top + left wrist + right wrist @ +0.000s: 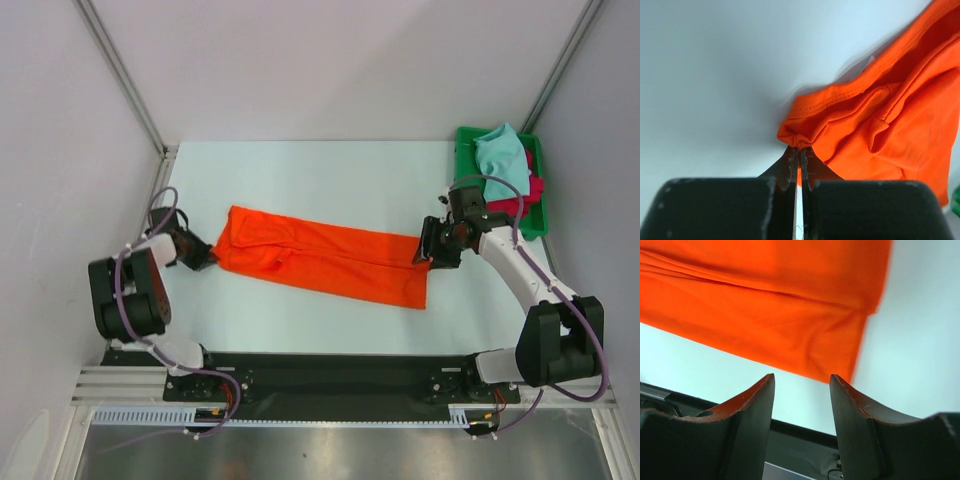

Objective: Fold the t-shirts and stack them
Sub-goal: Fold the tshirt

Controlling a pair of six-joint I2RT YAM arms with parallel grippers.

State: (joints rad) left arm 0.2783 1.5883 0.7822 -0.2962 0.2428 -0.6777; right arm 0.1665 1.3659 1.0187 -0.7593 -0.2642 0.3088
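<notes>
The bright orange t-shirt (pixel 325 257) lies as a long folded band across the middle of the white table. My left gripper (pixel 203 256) is shut on its left end; the left wrist view shows the cloth (pixel 880 125) bunched between the closed fingertips (pixel 801 150). My right gripper (pixel 432 250) is open and empty at the shirt's right end; in the right wrist view the orange cloth (pixel 765 315) lies just beyond the spread fingers (pixel 802 380). The light teal t-shirt (pixel 500 158) and the crimson red t-shirt (pixel 518 200) lie crumpled in the green tray (pixel 537 215).
The green tray stands at the table's back right corner. Grey walls with metal posts (pixel 125 75) enclose the table at left, back and right. A black base rail (pixel 330 370) runs along the near edge.
</notes>
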